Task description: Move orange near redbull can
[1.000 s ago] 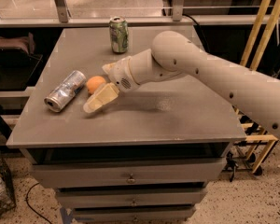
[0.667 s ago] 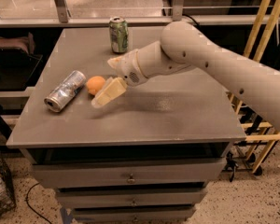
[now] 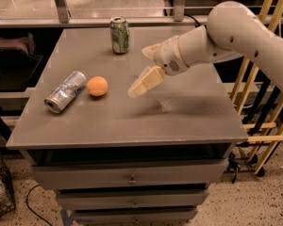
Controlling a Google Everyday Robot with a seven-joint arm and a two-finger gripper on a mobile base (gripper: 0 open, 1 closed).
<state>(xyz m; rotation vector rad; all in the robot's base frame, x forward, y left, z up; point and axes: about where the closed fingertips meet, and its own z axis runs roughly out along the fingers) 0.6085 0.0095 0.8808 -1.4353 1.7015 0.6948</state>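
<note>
The orange (image 3: 97, 86) rests on the grey table (image 3: 188, 112), touching or almost touching the right end of the redbull can (image 3: 66, 92). The can is silver, dented and lies on its side at the table's left. My gripper (image 3: 137, 72) hovers above the middle of the table, to the right of the orange and clear of it. It is open and empty, with its tan fingers (image 3: 145, 81) spread and pointing left.
A green and white can (image 3: 119, 35) stands upright at the back of the table. Yellow wooden bars (image 3: 269, 102) lean to the right of the table. Drawers (image 3: 132, 178) sit below the tabletop.
My gripper has drawn back to the right and risen away from the orange. The orange and the redbull can have stayed in place.
</note>
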